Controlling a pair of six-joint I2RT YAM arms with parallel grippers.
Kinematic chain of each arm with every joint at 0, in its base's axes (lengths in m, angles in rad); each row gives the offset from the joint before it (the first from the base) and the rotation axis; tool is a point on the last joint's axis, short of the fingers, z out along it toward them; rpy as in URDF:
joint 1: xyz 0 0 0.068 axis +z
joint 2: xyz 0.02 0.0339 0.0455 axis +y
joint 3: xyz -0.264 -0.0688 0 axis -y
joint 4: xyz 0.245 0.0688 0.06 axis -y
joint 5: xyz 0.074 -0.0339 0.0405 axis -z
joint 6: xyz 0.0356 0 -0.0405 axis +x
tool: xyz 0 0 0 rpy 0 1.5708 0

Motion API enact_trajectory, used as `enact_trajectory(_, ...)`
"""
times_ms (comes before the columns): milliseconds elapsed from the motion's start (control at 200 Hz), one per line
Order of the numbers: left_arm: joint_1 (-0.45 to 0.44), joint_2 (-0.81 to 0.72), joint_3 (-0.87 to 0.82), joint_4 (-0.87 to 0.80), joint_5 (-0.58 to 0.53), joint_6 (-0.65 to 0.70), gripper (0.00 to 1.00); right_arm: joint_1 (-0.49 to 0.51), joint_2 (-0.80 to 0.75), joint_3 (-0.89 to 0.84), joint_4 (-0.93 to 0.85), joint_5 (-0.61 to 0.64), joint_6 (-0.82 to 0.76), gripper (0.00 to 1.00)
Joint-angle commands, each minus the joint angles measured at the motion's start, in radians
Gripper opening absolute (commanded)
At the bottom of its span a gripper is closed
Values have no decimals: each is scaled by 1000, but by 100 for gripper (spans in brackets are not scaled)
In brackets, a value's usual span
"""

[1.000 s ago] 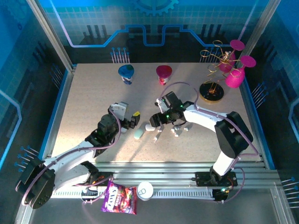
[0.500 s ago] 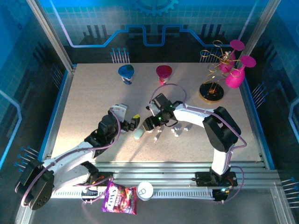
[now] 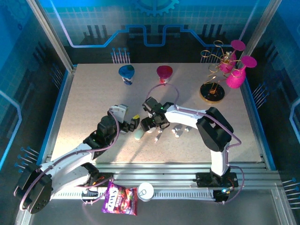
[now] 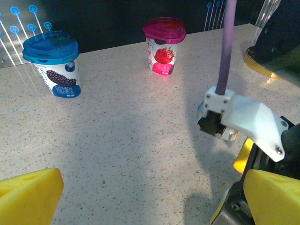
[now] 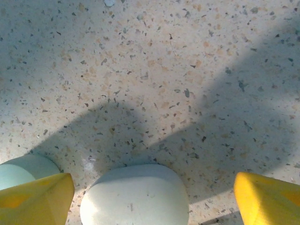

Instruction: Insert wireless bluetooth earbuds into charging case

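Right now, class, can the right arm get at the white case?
Probably yes: its open pincer hangs right over the case, jaws either side, nothing in between.

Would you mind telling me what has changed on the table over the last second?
The right gripper swung leftward and now hangs open over the white case, a finger on either side, not gripping it. Nothing was picked up or let go. The left gripper stayed open beside the pale green case; that case, the earbuds, the blue cup and the pink cup did not move.
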Motion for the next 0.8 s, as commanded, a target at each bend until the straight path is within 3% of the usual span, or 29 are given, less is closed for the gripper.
enact_trajectory(0,9,-14,-3,-4,-3,-14,99,27,31,25,-47,48,17,90)
enact_trajectory(555,8,-45,-16,-15,-5,-25,99,9,-118,-117,-110,168,-5,96)
enact_trajectory(695,8,-51,-21,-17,-3,-30,99,-6,-171,-172,-41,119,7,95)
enact_trajectory(795,8,-50,-21,-14,-4,-32,99,-13,-174,-192,32,38,38,86)
